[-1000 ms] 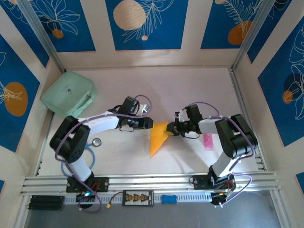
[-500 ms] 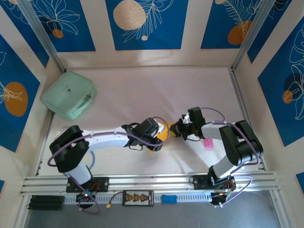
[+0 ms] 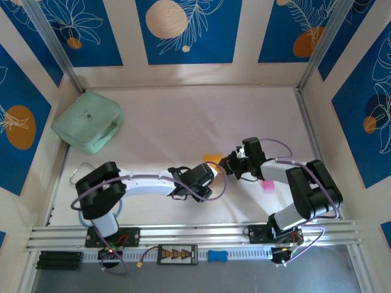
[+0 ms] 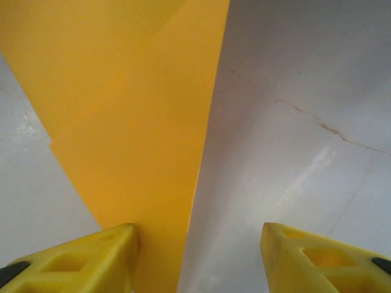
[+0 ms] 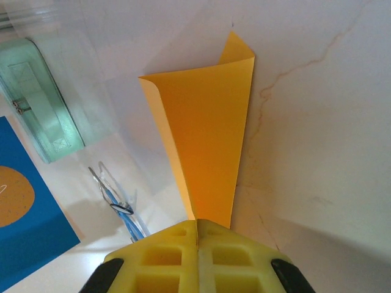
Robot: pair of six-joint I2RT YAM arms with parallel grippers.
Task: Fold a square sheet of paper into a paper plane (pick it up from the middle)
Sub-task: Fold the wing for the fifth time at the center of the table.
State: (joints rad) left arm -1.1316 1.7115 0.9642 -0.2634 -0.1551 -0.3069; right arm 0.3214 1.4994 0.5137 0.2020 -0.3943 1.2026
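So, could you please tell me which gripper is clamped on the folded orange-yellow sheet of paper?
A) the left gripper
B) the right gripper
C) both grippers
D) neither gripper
B: the right gripper has its yellow fingers pressed shut on the narrow end of the folded orange-yellow sheet of paper, while the left gripper has its jaws apart.

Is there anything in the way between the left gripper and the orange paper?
No, nothing visible. The orange paper reaches in between the open fingers of the left gripper, and the right gripper pinches its narrow end.
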